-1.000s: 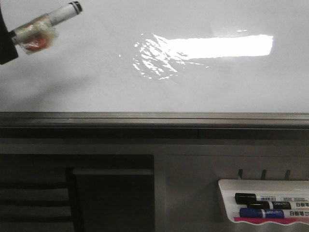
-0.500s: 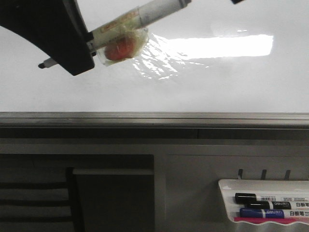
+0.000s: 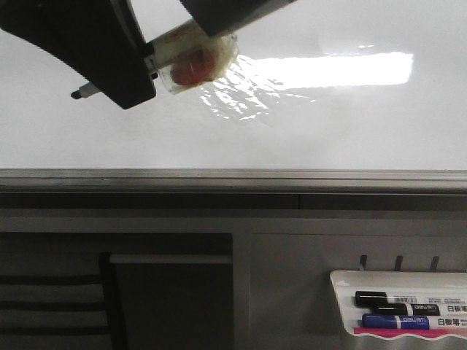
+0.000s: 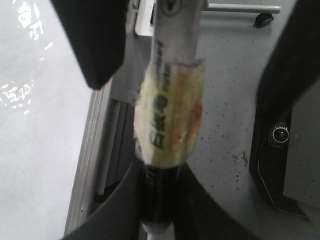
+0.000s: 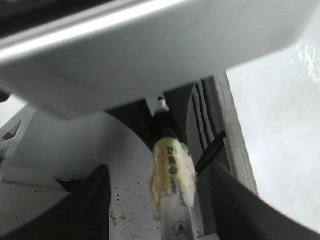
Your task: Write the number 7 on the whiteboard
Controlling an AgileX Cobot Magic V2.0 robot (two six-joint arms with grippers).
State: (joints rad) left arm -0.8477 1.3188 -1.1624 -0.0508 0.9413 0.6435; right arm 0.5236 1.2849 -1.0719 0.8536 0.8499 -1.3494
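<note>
The whiteboard (image 3: pixel 328 131) fills the upper front view, with a bright rectangular light reflection. No number 7 shows on it. My left gripper (image 3: pixel 142 69) is shut on a white marker (image 3: pixel 193 44) wrapped in yellowish tape with a red patch. The marker's dark tip (image 3: pixel 76 94) points left in front of the board. In the left wrist view the left gripper (image 4: pixel 159 200) clamps the marker's black band. My right gripper (image 3: pixel 233 11) is open at the marker's rear end. In the right wrist view the marker (image 5: pixel 170 170) lies between the spread fingers (image 5: pixel 95 200).
The board's grey metal rail (image 3: pixel 233 179) runs across the middle. A small white marker tray (image 3: pixel 343 288) at the lower right holds a black marker (image 3: pixel 394 299) and a blue marker (image 3: pixel 398 321). A dark recess (image 3: pixel 58 292) lies at the lower left.
My left gripper has carried the marker from the far left edge rightward in front of the board. My right gripper has come in from the top over the marker's rear end.
</note>
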